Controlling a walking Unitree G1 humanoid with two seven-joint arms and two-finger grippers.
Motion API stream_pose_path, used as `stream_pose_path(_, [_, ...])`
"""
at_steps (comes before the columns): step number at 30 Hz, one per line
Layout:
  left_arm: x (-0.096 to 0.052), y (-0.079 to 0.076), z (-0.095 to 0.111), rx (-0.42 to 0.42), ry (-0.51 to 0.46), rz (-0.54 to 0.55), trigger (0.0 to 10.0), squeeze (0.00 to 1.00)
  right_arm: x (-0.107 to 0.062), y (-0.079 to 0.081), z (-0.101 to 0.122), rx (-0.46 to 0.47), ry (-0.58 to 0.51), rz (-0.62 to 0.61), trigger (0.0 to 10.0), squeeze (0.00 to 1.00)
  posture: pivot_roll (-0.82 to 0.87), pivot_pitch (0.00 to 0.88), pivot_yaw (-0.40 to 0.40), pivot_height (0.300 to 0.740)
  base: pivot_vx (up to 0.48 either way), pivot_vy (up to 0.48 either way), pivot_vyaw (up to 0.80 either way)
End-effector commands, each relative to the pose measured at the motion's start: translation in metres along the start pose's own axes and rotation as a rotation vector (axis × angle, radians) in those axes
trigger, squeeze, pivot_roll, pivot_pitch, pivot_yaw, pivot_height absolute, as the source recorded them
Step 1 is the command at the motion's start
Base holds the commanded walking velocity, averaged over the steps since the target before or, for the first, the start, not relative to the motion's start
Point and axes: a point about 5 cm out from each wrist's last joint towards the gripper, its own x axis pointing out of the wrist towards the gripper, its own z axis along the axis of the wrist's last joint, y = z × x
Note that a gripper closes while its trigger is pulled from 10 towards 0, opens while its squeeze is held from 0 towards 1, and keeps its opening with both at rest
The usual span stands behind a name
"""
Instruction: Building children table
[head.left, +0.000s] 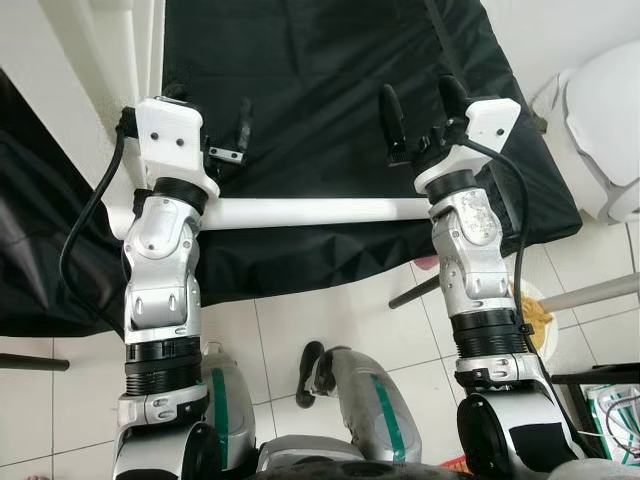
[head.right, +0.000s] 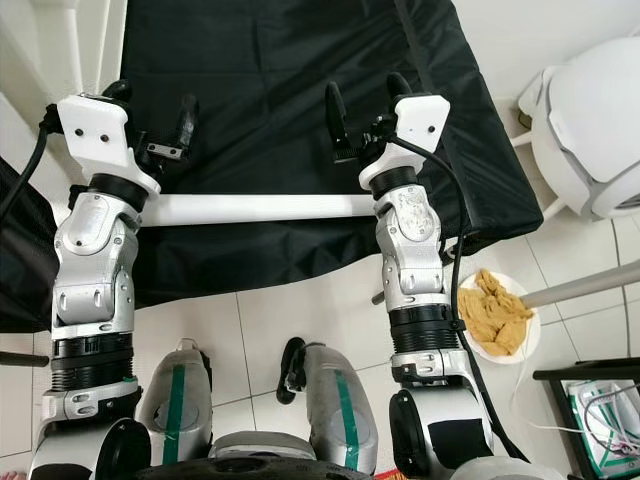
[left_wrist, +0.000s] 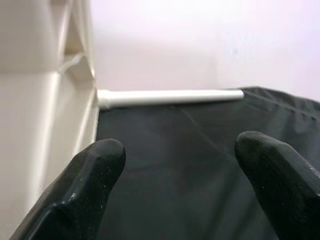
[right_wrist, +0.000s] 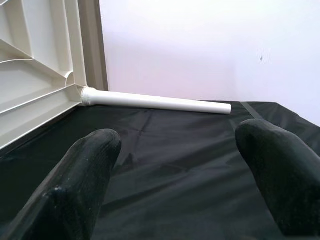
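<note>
nearest the camera, the robot's legs stand on a white tiled floor (head.left: 300, 330), with a bowl of yellowish food (head.right: 497, 315) on the tiles by its right side. just beyond, a white table leg (head.left: 310, 212) lies crosswise under both forearms, joined at its left end to the cream tabletop panel (right_wrist: 35, 75), which stands on edge. both arms reach over this leg above a black cloth (head.left: 320, 90) spread on the floor. the left claw (head.left: 215, 125) hovers above the cloth near the panel, its 2 fingers apart and holding nothing. the right claw (head.left: 422, 110) hovers likewise, fingers apart and empty. farther off, a 2nd white leg (right_wrist: 157, 101) juts from the panel's far corner along the wall.
</note>
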Motion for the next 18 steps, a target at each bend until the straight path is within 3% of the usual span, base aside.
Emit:
stream_pose_path(1, [-0.0009,0.0081,-0.0028,-0.004,0.005,0.253,10.0,0.0,0.0004,-0.0054,0.0,-0.021,-0.004,-0.013,10.0,0.0,0.17,0.023,-0.122,0.74,0.0,0.0,0.0])
stream_pose_path(18, [0.0022,0.0078,-0.0007,-0.009,-0.009,0.242,10.0,0.0,-0.0001,-0.0109,-0.0021,-0.042,-0.01,-0.028,10.0,0.0,0.17,0.028,-0.118,0.74,0.0,0.0,0.0])
